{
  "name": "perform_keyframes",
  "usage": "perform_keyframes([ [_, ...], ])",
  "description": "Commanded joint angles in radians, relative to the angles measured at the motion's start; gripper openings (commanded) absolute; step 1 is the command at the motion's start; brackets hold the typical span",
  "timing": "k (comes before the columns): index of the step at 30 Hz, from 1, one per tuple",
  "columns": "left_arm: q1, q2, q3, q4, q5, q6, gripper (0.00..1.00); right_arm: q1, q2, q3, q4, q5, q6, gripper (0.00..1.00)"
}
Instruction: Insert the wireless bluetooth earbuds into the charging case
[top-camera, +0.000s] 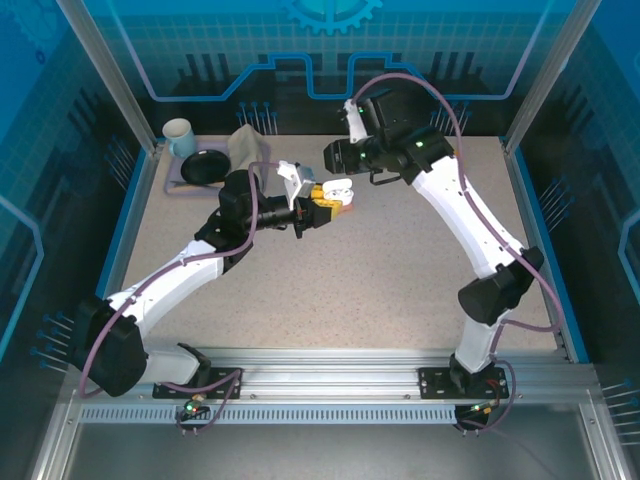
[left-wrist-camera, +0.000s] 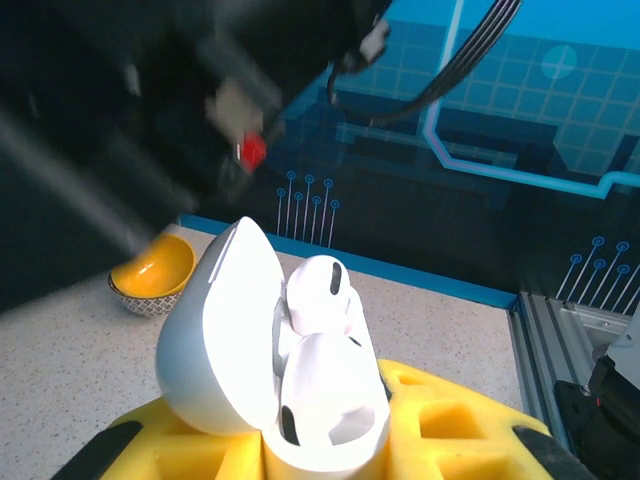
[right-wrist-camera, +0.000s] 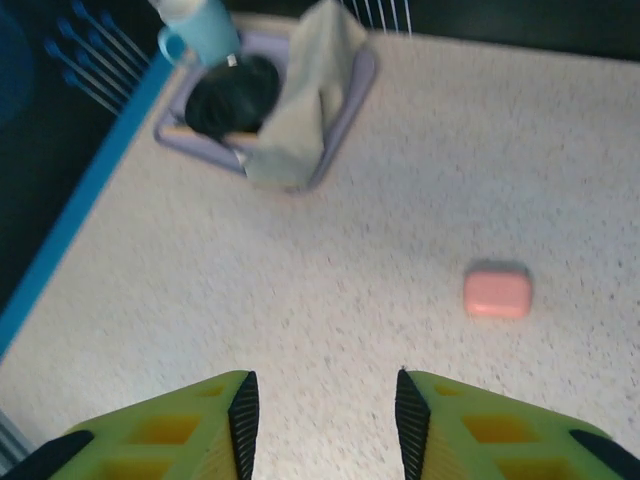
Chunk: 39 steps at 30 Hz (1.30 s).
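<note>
Gripping an open white case between its yellow fingers, the left gripper holds it above the middle of the table. Two white earbuds sit in the case, whose lid is swung to 9 o'clock. The right gripper hangs partly open, holding nothing. In its own view a pink case lies at 3 o'clock and a tray at 11 o'clock.

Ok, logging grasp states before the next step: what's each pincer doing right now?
Left pincer: shut on the white charging case, lid open.
Right pincer: open, empty.
</note>
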Motion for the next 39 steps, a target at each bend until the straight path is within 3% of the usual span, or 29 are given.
perform_keyframes([
  [1,-0.005,0.015,-0.006,0.047,-0.025,0.000,0.00,0.028,-0.050,0.008,-0.114,-0.025,-0.039,0.39],
  [11,-0.002,0.057,0.008,0.065,-0.038,-0.033,0.00,0.033,-0.345,-0.359,-0.011,0.087,0.026,0.36],
  [21,-0.001,0.123,0.000,0.030,-0.015,-0.094,0.00,-0.127,-0.480,-0.626,0.079,0.141,0.197,0.44],
  [29,-0.002,0.358,0.101,-0.112,-0.035,-0.354,0.00,-0.169,-0.537,-0.867,0.163,0.167,0.319,0.45],
  [34,-0.002,0.598,0.332,-0.407,-0.018,-0.522,0.00,-0.169,-0.540,-0.928,0.188,0.178,0.349,0.45],
  [39,-0.005,0.749,0.465,-0.534,-0.005,-0.591,0.02,-0.169,-0.534,-0.936,0.198,0.184,0.359,0.45],
])
